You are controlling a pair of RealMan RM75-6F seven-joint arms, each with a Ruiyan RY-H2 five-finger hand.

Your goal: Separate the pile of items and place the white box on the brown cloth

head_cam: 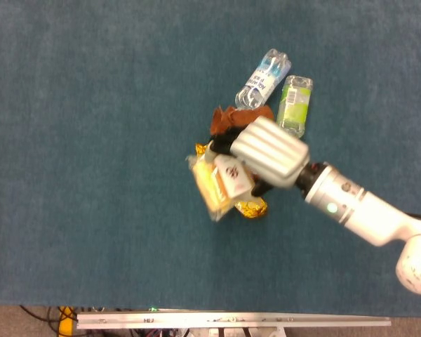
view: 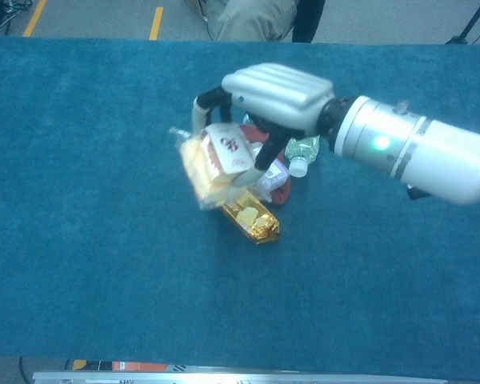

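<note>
Right hand (head_cam: pixel 268 152) clamped on a clear bag of yellow snacks (head_cam: pixel 212 188) with a white label, raised off the tabletop (head_cam: pixel 91 140). Label tucked under the fingers at the hand's 8 o'clock in the head view; bag hanging further out the same way. Gold foil packet (view: pixel 252 221) lying just beneath, partly hidden. Brown cloth (head_cam: pixel 228 119) at the hand's 11 o'clock, crumpled on the tabletop, apart from the bag. Clear water bottle (head_cam: pixel 263 78) at 12 o'clock, green-labelled bottle (head_cam: pixel 295 105) at 1 o'clock. Left hand out of sight.
</note>
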